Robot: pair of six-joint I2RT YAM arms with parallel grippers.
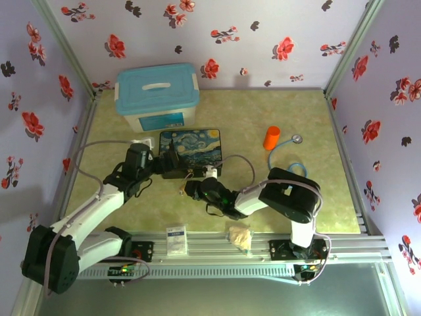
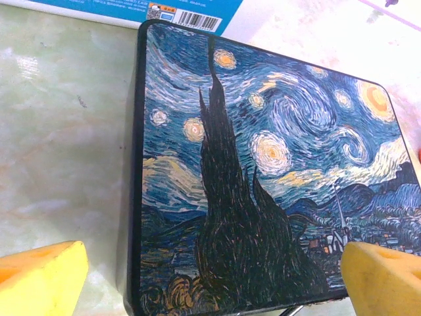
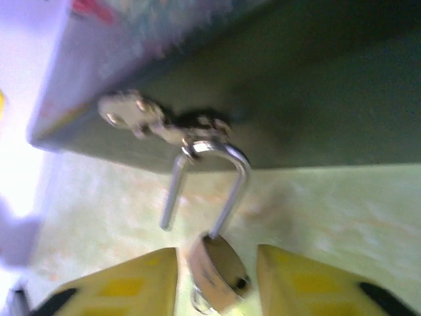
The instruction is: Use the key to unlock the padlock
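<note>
The small brass padlock (image 3: 217, 270) hung by its thin silver U-shaped shackle (image 3: 227, 178) from the silver metal hasp (image 3: 158, 122) on the side of the dark box with a swirling night-sky painting on its lid (image 2: 263, 164). One shackle leg sat in the body and the other ended free. The right gripper (image 3: 217, 280) stood narrowly parted, with one yellow finger on each side of the padlock body and a thin gap showing at each. The left gripper (image 2: 214, 280) was spread wide over the near edge of the box lid, above the pale green table (image 2: 66, 131).
</note>
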